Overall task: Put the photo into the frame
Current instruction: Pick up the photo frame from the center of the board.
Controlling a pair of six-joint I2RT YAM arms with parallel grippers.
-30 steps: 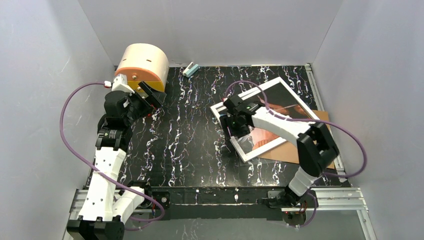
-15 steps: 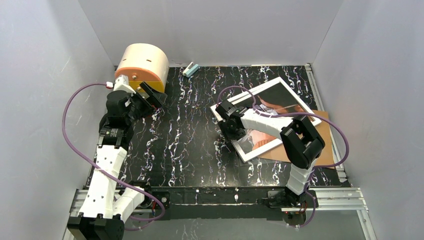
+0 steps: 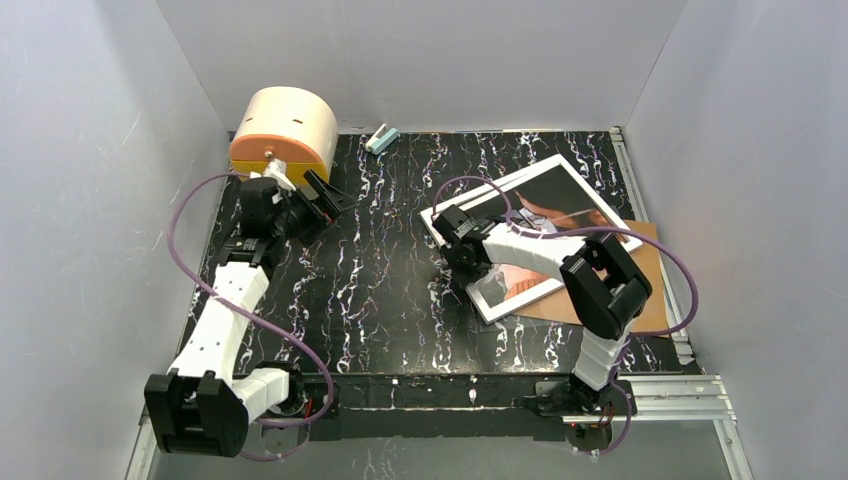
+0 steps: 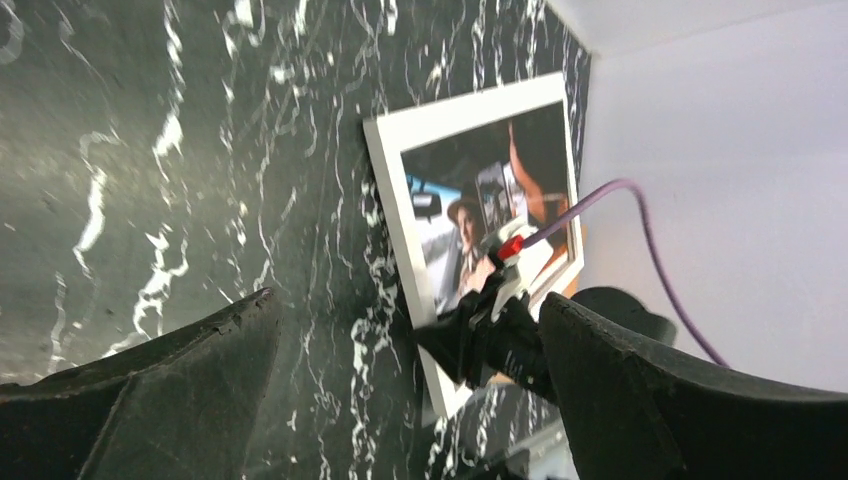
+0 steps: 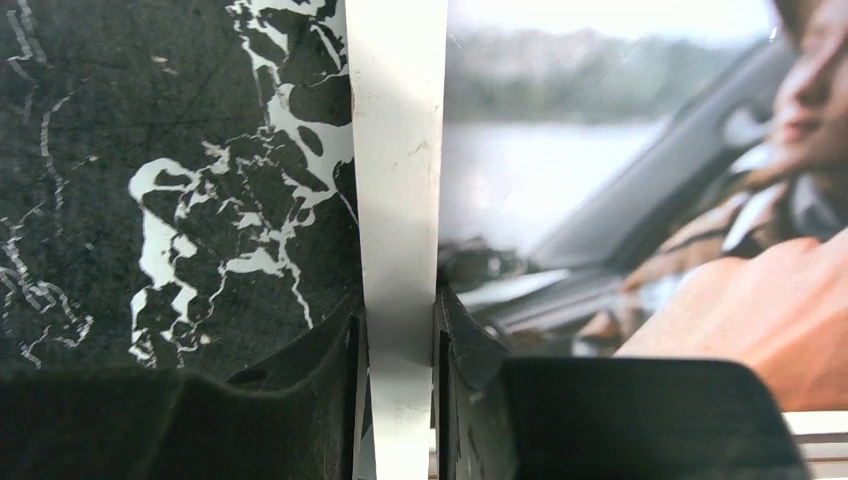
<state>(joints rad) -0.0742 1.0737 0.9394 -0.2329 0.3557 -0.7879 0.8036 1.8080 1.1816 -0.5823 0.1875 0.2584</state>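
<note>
The right claw (image 5: 400,312) pinched the frame (image 5: 610,190) by its white edge, probably to align it; the left claw (image 4: 408,302) hung wide.

The top external camera sits above and behind the arm bases, looking down and forward over the whole tabletop (image 3: 380,290), far from the frame (image 3: 532,175). The left wrist camera faces the frame (image 4: 460,112) obliquely across the tabletop, from well apart. The right wrist camera looks onto the frame's rim (image 5: 400,150) at very close range. All three views share that rim.
</note>
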